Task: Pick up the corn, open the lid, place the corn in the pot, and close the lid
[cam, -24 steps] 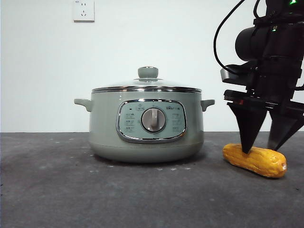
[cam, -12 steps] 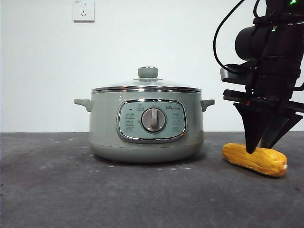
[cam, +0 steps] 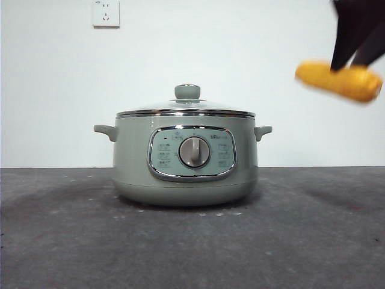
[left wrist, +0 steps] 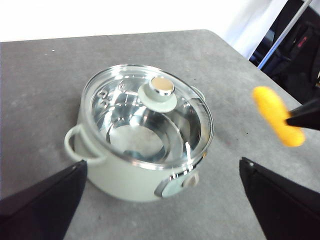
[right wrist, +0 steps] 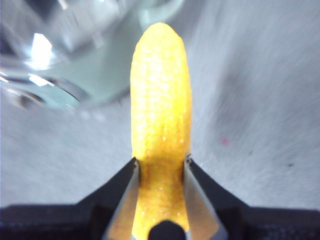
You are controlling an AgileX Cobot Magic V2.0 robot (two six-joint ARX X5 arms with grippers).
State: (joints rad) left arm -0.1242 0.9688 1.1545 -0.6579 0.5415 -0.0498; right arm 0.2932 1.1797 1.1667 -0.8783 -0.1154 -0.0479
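Jaws of the right gripper clamp the yellow-orange kernelled corn cob, upper right, aloft.
Left gripper gapes idle; the clear glass lid remains on the sage-green pot.

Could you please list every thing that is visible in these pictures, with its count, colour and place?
pot: one, pale sage green with a chrome-framed panel and a dial, standing on the table near the middle.
lid: one, clear glass with chrome rim and green knob, closed on the pot.
corn: one, yellow-orange, held in the air, higher than the lid and beside the pot.
table: one, dark grey, under the pot.
wall socket: one, white, on the white wall behind.
right gripper: one, black, shut on the corn near one end.
left gripper: one, black, jaws wide apart, above the table, facing the pot.
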